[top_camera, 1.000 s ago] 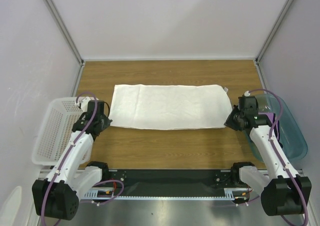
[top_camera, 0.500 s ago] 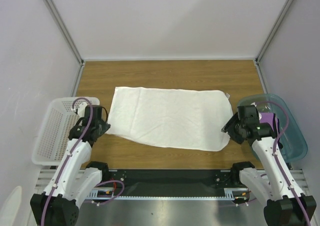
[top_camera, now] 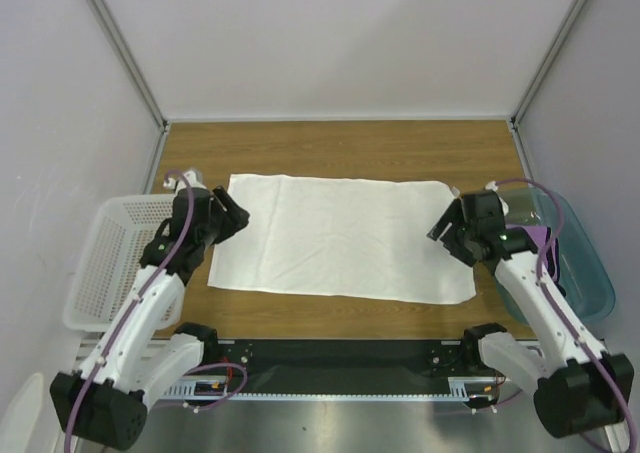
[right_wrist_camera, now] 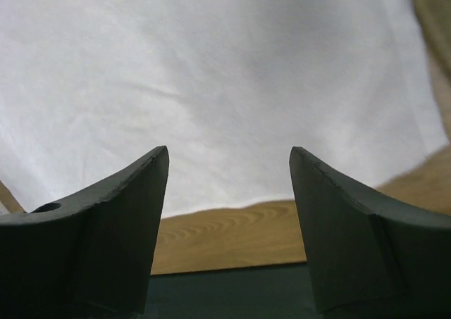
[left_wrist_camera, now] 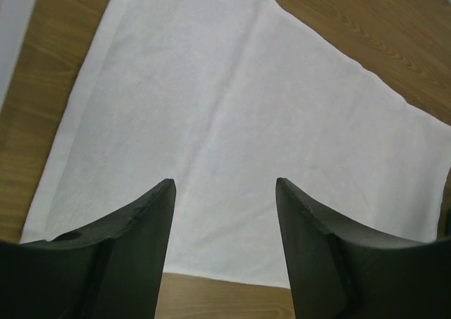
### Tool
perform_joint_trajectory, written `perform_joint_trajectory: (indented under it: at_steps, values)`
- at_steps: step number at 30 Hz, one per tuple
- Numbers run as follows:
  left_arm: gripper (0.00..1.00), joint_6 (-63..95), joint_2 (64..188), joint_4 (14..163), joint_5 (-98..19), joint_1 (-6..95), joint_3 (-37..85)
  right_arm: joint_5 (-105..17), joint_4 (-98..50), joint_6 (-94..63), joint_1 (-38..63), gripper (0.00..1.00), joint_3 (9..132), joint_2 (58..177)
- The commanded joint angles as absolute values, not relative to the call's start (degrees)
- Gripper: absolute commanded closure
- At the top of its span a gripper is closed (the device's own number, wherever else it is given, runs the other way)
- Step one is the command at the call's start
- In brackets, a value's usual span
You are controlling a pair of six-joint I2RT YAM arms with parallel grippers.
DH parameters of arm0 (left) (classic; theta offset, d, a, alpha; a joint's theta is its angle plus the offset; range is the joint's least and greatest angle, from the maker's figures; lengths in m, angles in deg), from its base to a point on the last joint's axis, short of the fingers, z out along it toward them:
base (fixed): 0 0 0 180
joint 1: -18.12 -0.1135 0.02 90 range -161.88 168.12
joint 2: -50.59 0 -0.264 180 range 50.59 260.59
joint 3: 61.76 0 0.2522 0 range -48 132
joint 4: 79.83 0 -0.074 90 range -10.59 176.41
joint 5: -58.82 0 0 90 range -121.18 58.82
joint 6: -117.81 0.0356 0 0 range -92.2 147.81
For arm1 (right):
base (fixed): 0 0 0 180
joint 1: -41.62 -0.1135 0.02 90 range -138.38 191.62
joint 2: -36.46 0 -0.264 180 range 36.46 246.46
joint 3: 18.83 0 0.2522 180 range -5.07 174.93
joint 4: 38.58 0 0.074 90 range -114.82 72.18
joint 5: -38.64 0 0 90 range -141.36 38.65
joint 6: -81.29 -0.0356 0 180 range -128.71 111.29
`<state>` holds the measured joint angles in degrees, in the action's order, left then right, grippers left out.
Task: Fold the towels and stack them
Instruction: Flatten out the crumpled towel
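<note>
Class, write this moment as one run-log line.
large white cloth towel: flat on wooden table | left hand: open, empty | right hand: open, empty

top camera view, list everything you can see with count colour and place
white towel: one, white, spread flat mid-table
basket: one, white perforated, left table edge, beside the left arm
bin: one, translucent teal, right table edge, partly behind the right arm
purple cloth: one, purple, in the bin, mostly hidden, so only likely a cloth
table: one, brown wood, under everything
left gripper: one, black, open, over the towel's left edge
right gripper: one, black, open, over the towel's right edge
</note>
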<state>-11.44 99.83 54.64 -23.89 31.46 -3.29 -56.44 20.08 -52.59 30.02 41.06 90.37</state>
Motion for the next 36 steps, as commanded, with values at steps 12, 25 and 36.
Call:
perform_joint_trajectory:
  at_steps: [12, 25, 36]
  values:
    - [0.36, -6.91, 134.16, 73.5, -19.68, 32.79, 13.14, -62.61, -15.32, -45.01, 31.67, 0.18, 49.85, 121.06]
    - [0.48, -12.45, 159.3, 72.0, -20.63, 26.38, 27.23, -61.72, -21.13, -42.99, 36.17, 0.23, 61.02, 139.89]
    - [0.49, -15.17, 165.82, 68.48, -18.0, 23.74, 30.67, -64.53, -17.71, -39.65, 38.63, 0.25, 68.06, 141.05]
